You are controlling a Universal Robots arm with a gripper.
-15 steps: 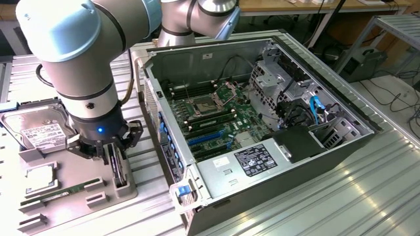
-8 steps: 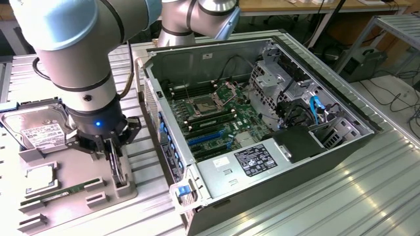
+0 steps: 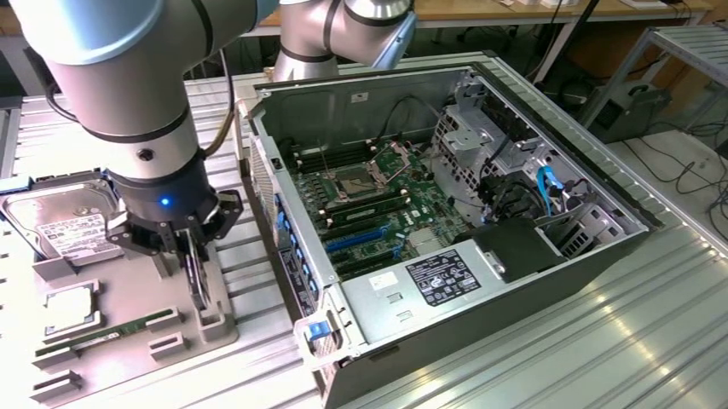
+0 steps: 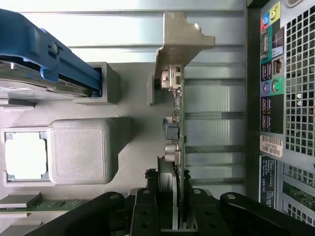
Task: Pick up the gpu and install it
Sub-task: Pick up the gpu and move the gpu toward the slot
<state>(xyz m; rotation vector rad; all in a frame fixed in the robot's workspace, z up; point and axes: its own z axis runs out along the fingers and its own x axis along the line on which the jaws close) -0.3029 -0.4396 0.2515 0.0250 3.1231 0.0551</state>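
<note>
The gpu (image 4: 178, 128) stands on its thin edge, long side running from the hand (image 4: 173, 202) out to its silver bracket (image 4: 178, 44). The hand pinches it.

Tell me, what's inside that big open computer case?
Inside the computer case lies a green motherboard with a processor socket, blue slots, black and blue cables and a labelled silver box. A black cover hides whatever sits beneath it.
</note>
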